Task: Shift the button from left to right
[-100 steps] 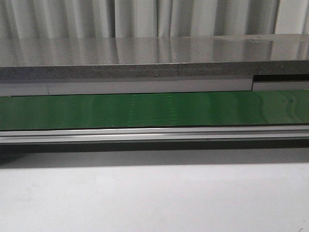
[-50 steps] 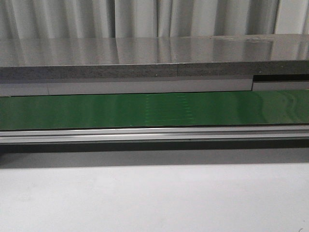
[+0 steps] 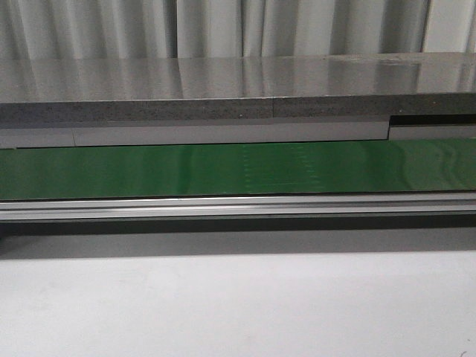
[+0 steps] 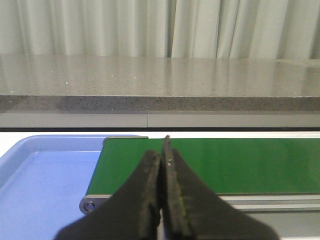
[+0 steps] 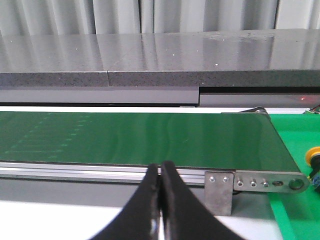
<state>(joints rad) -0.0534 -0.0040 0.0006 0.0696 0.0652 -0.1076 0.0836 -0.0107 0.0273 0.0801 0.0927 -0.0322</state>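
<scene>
No button shows on the green belt (image 3: 238, 169) in the front view, and neither gripper appears there. In the left wrist view my left gripper (image 4: 161, 150) is shut with nothing between its fingers, in front of the belt's (image 4: 240, 160) left end. My right gripper (image 5: 161, 167) is shut and empty too, in front of the belt's (image 5: 140, 135) near rail by its right end. Past that end, a round yellow cap (image 5: 313, 153) that looks like a button's lies on a green surface, cut off by the picture's edge.
A blue tray (image 4: 40, 185) lies beside the belt's left end. A long grey shelf (image 3: 223, 93) runs behind the belt, with curtains behind it. A white tabletop (image 3: 238, 305) lies in front of the belt's aluminium rail (image 3: 238, 207). A metal bracket (image 5: 219, 192) sits by the right roller.
Faint pale marks on the belt have drifted to the right across the front view. My left gripper has moved down a little.
</scene>
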